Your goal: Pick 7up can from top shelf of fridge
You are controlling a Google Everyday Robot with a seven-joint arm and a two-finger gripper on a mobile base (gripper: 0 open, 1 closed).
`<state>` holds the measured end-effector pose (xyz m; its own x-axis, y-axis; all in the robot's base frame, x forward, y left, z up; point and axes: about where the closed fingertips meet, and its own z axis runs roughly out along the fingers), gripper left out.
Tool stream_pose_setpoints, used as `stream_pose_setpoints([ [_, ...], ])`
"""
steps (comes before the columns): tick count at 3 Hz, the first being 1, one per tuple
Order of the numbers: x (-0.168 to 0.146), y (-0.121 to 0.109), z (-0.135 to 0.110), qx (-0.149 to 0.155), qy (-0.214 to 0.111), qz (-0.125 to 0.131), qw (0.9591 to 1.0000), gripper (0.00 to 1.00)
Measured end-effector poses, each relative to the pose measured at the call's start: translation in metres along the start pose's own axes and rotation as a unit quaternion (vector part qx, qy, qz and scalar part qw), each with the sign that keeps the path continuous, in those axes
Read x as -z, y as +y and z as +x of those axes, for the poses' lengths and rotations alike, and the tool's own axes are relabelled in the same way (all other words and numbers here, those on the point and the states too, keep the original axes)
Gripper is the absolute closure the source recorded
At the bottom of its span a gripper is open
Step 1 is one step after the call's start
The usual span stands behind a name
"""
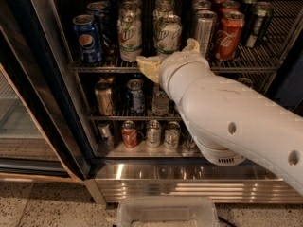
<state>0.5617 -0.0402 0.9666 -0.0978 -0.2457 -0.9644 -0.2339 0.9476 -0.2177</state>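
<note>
Two whitish 7up cans stand at the front of the fridge's top shelf [94,68], one on the left [129,39] and one on the right [168,33], with more behind them. My gripper [168,56] reaches in at the shelf's front bar, open. One tan finger [147,65] points left below the gap between the two cans. The other finger [191,45] rises at the right side of the right 7up can. That can's base sits between the fingers, and my white arm hides its lowest part.
A blue Pepsi can [88,39] stands left on the top shelf, a silver can [204,30] and red Coca-Cola cans [228,34] to the right. Lower shelves hold more cans. The dark door frame [57,79] runs down the left. A clear bin [165,213] sits on the floor.
</note>
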Motion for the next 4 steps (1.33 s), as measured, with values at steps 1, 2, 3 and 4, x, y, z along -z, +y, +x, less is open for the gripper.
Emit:
stream_pose_setpoints([
  [1, -0.002, 0.002, -0.001, -0.001, 0.001, -0.003, 1.0000, 0.33],
  [2, -0.012, 0.006, 0.001, 0.003, 0.002, 0.000, 1.0000, 0.38],
  [3, -0.030, 0.009, 0.005, 0.010, 0.001, 0.005, 0.9999, 0.38],
  [4, -0.038, 0.008, 0.005, 0.014, 0.000, 0.010, 0.9999, 0.37],
])
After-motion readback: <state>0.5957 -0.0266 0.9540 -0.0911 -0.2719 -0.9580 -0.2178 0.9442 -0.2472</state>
